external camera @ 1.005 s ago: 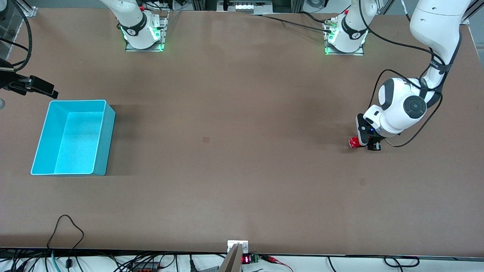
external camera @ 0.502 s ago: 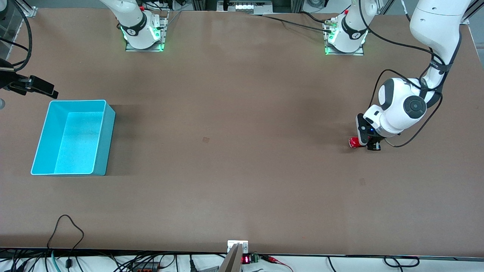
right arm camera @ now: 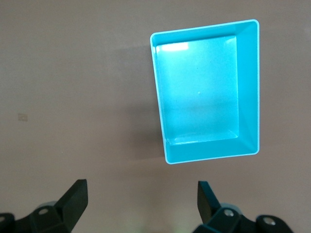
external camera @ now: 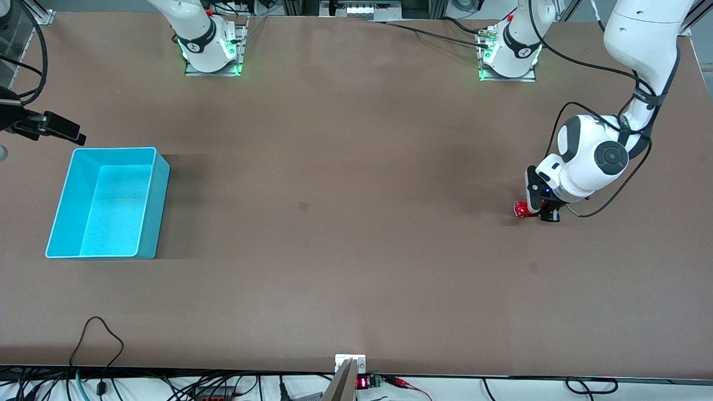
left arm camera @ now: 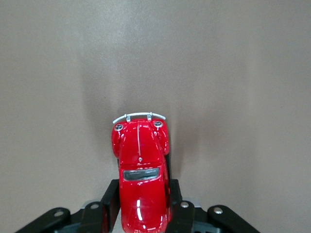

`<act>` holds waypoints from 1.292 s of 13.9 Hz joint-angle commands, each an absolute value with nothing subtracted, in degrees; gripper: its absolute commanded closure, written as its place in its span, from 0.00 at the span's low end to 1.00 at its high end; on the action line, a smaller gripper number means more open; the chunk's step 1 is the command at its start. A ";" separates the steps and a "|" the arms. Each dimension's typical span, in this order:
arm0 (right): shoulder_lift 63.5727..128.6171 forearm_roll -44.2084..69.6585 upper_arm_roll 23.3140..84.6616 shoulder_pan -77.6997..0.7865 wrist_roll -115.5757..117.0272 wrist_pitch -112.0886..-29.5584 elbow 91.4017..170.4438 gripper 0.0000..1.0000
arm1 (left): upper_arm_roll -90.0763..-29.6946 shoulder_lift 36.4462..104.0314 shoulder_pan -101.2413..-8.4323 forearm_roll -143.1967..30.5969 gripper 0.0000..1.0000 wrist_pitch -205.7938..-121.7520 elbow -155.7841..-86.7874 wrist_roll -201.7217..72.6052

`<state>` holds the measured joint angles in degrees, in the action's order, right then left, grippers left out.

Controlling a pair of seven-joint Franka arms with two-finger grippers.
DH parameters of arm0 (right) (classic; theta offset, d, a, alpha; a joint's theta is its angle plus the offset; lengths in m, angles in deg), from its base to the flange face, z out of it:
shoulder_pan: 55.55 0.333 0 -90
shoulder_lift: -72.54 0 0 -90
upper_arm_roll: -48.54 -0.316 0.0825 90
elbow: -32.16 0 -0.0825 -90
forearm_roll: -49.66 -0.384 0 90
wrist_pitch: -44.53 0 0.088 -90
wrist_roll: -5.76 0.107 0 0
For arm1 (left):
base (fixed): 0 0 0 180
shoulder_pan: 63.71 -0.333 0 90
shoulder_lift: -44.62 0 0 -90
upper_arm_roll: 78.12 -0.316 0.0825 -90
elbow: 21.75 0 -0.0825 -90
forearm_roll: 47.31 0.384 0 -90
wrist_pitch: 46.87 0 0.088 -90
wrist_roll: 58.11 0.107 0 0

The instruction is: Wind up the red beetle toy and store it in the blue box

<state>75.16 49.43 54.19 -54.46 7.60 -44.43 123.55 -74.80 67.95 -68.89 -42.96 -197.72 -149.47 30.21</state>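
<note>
Step in hand: winding stage; the left gripper (left arm camera: 141,213) has its fingers (left arm camera: 111,206) clamped on the flanks of the red beetle toy (left arm camera: 140,172), which sits on the worktop (external camera: 356,234) near the left arm's end
Toy position: wheels appear to rest on the worktop surface; the silvery bumper end points away from the wrist, and only the rear half of the body lies between the fingers
Toy in front view: a small red spot (external camera: 522,209) just beside the gripper (external camera: 543,214), well apart from the box
Blue box: the blue box (external camera: 67,223) stands open-topped and empty at the right arm's end of the worktop
Right gripper: the right gripper (right arm camera: 141,204) hangs above the worktop beside the box, fingers (right arm camera: 73,199) spread wide apart, nothing between them; this arm waits
Task progress: judged early, as the toy is not yet in the box
Next move, judged: draw the toy backward along the worktop under downward pressure so the wheels turn and load the spring, then lift it and carry or hand it across to the box
Risk, judged: the glossy rounded body may slip in a grasp this far to the rear
</note>
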 commanded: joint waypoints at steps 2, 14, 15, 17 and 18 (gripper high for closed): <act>75.18 49.13 53.72 -54.76 8.04 -43.97 123.13 0.00 | -74.52 70.63 -71.35 -42.21 0.65 -198.22 -149.46 32.07; 75.18 49.13 53.37 -54.59 8.13 -44.06 123.04 0.00 | -71.44 75.39 -88.59 -42.30 0.12 -195.69 -143.83 51.58; 75.18 49.13 53.37 -54.68 8.13 -44.06 123.04 0.00 | -71.27 73.03 -88.15 -42.30 0.00 -192.54 -143.74 51.49; 75.18 49.13 53.46 -54.94 8.04 -44.06 123.04 0.00 | -67.33 66.71 -86.75 -42.30 0.00 -184.29 -142.43 51.32; 75.18 49.13 53.46 -54.94 8.13 -44.15 123.04 0.00 | -65.57 63.81 -84.91 -42.30 0.00 -179.55 -141.03 51.14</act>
<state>75.16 49.42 53.69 -54.48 7.61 -44.44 123.56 -68.93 70.49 -87.48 -42.92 -188.57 -142.91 51.30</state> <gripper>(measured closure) 0.000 0.137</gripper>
